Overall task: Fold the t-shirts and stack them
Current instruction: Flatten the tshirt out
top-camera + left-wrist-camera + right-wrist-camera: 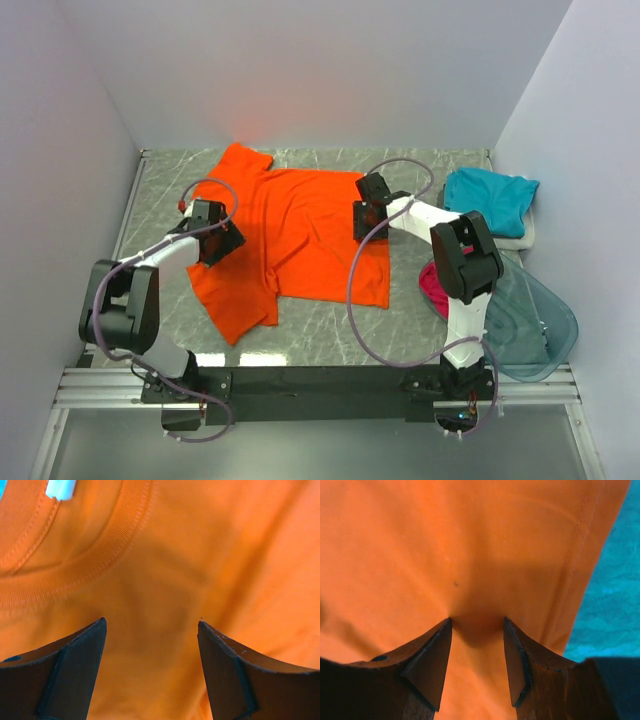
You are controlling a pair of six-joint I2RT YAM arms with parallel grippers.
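Note:
The bright orange t-shirt (pixel 300 230) lies spread on the table, one sleeve at the back left and a flap hanging toward the front left. My left gripper (pixel 215 243) is open over its left part, just below the ribbed collar (pixel 100 555); the jaws (pixel 151 622) stand wide apart and hold nothing. My right gripper (pixel 365 215) is open at the shirt's right side near the hem (pixel 580 545), its fingertips (pixel 446 625) pressed into the cloth, which puckers between them (pixel 477 620). The teal tee (pixel 490 198) lies folded at the back right on a pale one (pixel 528 238). The magenta-pink tee (pixel 432 285) is partly hidden behind my right arm.
A clear bluish plastic tub (pixel 535 320) lies at the front right, with the pink tee in it. White walls close in the table on the left, back and right. A bare bluish surface (pixel 610 615) shows beyond the orange hem in the right wrist view.

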